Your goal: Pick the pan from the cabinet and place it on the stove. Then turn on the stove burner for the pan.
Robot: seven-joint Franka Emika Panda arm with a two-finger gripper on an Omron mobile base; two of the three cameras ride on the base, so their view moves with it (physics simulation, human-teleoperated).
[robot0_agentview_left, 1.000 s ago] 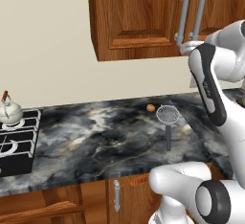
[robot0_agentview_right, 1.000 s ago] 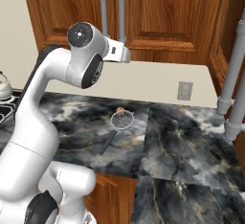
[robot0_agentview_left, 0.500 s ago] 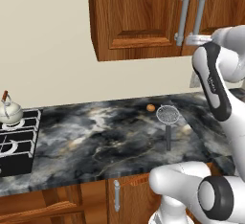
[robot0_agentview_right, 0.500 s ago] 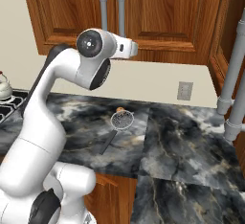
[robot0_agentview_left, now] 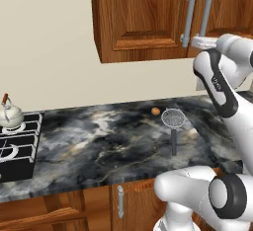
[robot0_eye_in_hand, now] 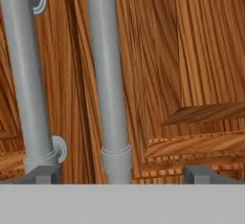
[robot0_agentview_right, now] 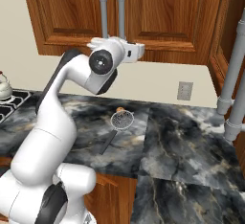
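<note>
With the cabinet (robot0_agentview_left: 148, 18) shut and the pan unseen, presumably inside, the gripper (robot0_eye_in_hand: 122, 175), jaws apart, should straddle the right handle (robot0_eye_in_hand: 111, 74) at twelve o'clock squarely before closing.

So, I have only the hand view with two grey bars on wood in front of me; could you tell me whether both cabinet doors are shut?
Observer: Yes, in the left base view both doors of the cabinet sit flush and closed.
Operator: Thank you. Is the stove anywhere near?
Observer: The stove is at the far left of the counter, with a white kettle on its back corner.
Operator: And is anything on the counter below the hand?
Observer: A mesh strainer lies there, its handle pointing toward the robot, and the gripper is up at the door handles, open.
</note>
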